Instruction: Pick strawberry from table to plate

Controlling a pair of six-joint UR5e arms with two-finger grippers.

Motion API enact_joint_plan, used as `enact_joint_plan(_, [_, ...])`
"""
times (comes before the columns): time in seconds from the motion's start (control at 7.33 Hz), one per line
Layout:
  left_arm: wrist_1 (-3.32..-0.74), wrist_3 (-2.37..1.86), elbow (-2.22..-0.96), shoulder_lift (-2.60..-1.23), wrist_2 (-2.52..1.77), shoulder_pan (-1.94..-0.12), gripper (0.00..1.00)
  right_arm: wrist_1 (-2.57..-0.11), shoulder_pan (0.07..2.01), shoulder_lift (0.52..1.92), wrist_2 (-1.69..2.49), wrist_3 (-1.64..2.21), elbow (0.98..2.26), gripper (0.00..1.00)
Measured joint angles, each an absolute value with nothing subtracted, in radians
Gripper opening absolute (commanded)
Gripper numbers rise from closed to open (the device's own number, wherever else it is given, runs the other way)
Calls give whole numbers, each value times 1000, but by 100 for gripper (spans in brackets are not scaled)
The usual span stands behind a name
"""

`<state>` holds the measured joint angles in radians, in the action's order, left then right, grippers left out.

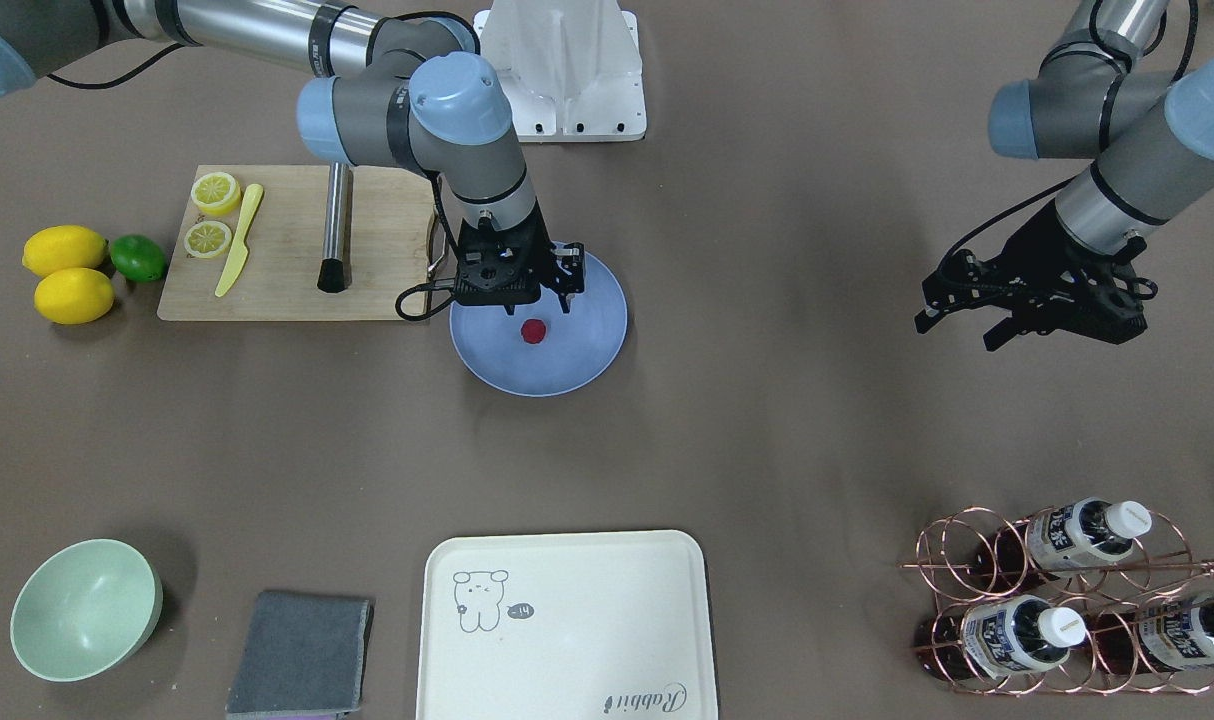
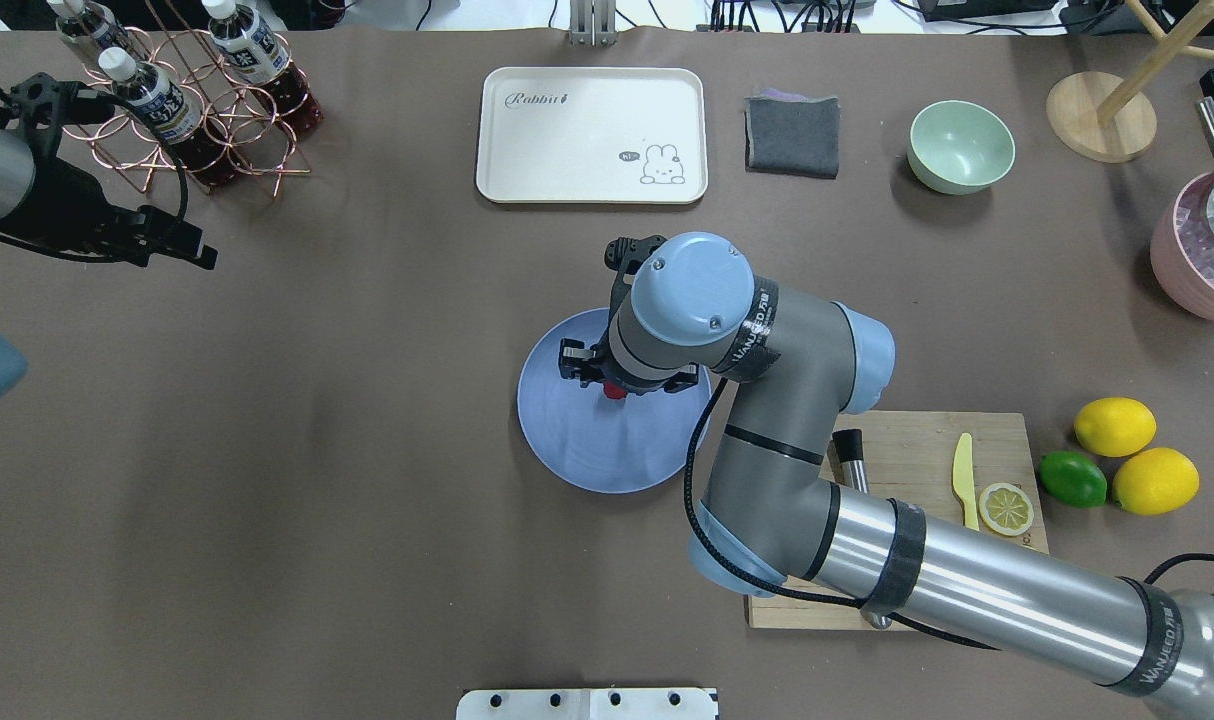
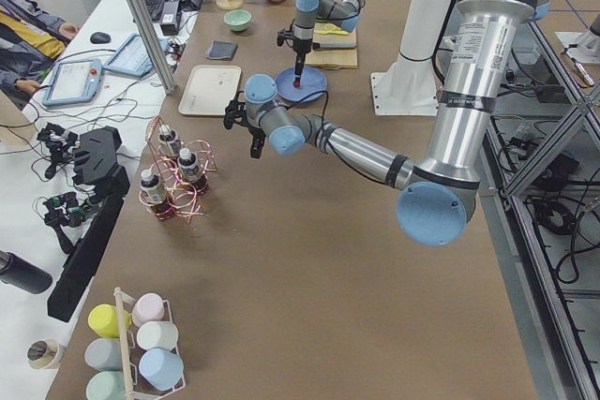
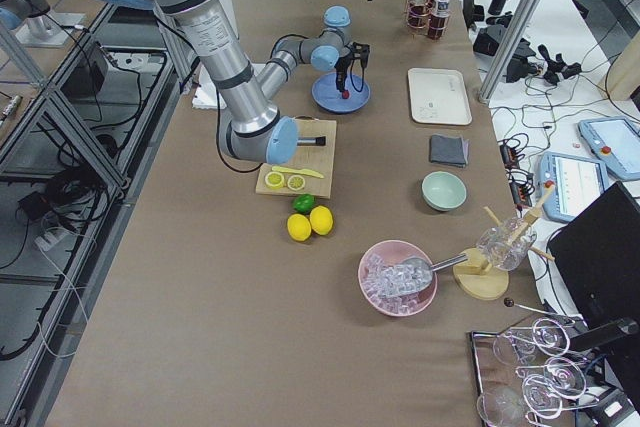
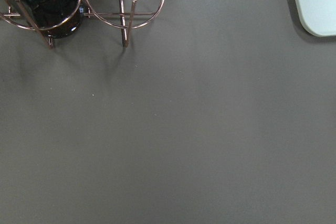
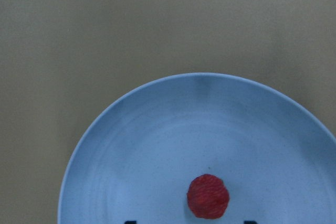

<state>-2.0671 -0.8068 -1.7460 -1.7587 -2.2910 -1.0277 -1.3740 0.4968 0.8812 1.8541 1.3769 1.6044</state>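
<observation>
While the brown table spans every view, the right arm reaches out over its middle and holds the right gripper pointing down above the plate. In the right wrist view its two dark fingertips only just show at the bottom edge. They are set well apart and grip nothing. The left gripper hangs above bare table on the robot's left, its fingers spread and nothing between them.

A wooden cutting board lies just beside the plate. It carries two lemon halves, a yellow knife and a metal rod with a dark tip. On the operators' side a cream tray with a small animal drawing lies flat. A copper wire rack near the left gripper holds three dark bottles with white caps. In the exterior right view a pink bowl at the table's end is filled with clear ice-like cubes, and a scoop rests in it.

A mint-green bowl stands mouth-up next to a folded grey cloth. Two whole lemons and a green lime sit together on the table off the board's outer end.

The strawberry lies inside the blue-grey plate, near its middle. It is under the parted fingers and free of them
</observation>
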Motion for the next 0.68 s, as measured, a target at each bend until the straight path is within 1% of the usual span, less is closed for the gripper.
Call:
enact_joint_plan(0.14, [-2022,-804,-1778,-1753,-2291,-1032,94,-1433,530,911,1889,1368,1679,100])
enact_joint_plan(0.41, [-1896,-735,-1852,-1743,-2293,-1073,94,-1604,680,979,2004,1252,1854,100])
enact_joint_plan(0.55, [-1778,-622,-1892,-1745,-2293,-1121,95,-1665,780,1042,2066,1119,1925,100])
enact_joint_plan(0.68, [-1616,-465,-1935,-1753,-2293,-1191,96,-1695,892,1134,2128,937,1968,100])
